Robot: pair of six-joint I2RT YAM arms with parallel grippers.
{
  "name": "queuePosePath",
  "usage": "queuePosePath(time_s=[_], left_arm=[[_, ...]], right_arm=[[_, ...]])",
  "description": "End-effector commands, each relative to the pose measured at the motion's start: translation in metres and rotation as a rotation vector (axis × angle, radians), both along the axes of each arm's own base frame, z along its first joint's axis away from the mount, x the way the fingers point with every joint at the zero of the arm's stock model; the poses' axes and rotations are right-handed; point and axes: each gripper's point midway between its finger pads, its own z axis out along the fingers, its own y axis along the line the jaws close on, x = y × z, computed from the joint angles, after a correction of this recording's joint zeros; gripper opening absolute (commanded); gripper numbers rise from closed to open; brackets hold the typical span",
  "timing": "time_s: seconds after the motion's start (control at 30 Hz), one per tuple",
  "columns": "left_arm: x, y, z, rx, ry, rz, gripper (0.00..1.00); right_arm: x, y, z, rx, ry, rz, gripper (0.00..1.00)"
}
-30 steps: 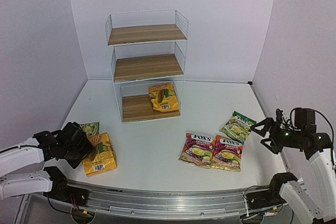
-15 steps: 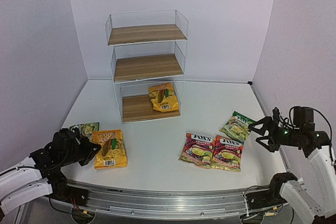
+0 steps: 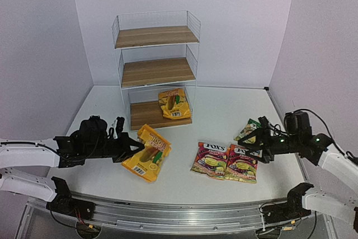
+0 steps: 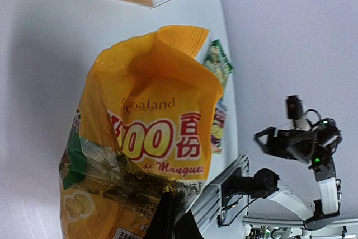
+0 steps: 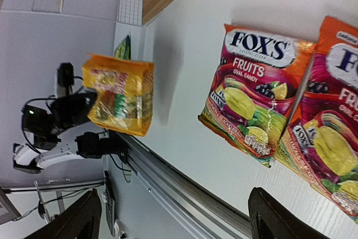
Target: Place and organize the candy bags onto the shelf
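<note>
Tabletop (image 3: 184,134): left pincer (image 3: 136,147) apparently pinches yellow bag (image 3: 151,158).

Two glossy yellow-orange candy bags (image 3: 149,153), (image 3: 173,104). Two glossy red-magenta FOX'S bags (image 3: 211,159), (image 3: 242,164). Two green fruit-print bags (image 3: 245,131), (image 5: 124,46), the second only a sliver in the right wrist view. One tall white wire shelf (image 3: 158,72) with three light wooden boards.

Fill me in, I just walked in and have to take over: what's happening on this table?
The left hand is shut on a yellow-orange candy bag, holding it off the table in front of the shelf. Another yellow bag lies on the shelf's bottom board. The right hand hangs open by the two red FOX'S bags, holding nothing.
</note>
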Motion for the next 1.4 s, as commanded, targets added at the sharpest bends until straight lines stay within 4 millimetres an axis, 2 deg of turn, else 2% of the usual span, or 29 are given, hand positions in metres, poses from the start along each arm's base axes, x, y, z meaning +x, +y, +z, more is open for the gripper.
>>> queuePosePath(time_s=[0.0,0.1,0.2,0.3,0.43,0.53,0.7,1.0,1.17,1.37], left_arm=[[0.021,-0.036,0.107,-0.330,-0.219,-0.005,0.00],[0.024,-0.048,0.122,-0.388,-0.219,0.003,0.00],[0.021,-0.058,0.138,-0.442,-0.237,-0.006,0.00],[0.022,-0.061,0.150,-0.489,-0.239,0.013,0.00],[0.021,-0.060,0.159,-0.571,-0.221,0.026,0.00],[0.016,-0.059,0.170,-0.623,-0.225,0.025,0.00],[0.011,-0.060,0.174,-0.653,-0.214,0.017,0.00],[0.000,-0.062,0.189,-0.728,-0.212,-0.017,0.00],[-0.003,-0.062,0.194,-0.747,-0.211,-0.025,0.00],[-0.009,-0.058,0.212,-0.765,-0.246,-0.039,0.00]], right_arm=[[0.027,0.038,0.023,0.073,-0.169,-0.011,0.87],[0.024,0.066,0.032,0.194,-0.271,0.028,0.87],[0.014,0.097,0.028,0.211,-0.315,0.090,0.88],[0.007,0.132,0.030,0.224,-0.355,0.132,0.88],[0.012,0.160,0.026,0.278,-0.369,0.102,0.89],[0.017,0.172,0.026,0.328,-0.376,0.086,0.89],[0.014,0.191,0.048,0.423,-0.443,0.120,0.90],[0.013,0.207,0.070,0.514,-0.484,0.160,0.92],[0.011,0.207,0.082,0.537,-0.513,0.175,0.92],[0.012,0.201,0.078,0.520,-0.524,0.151,0.96]])
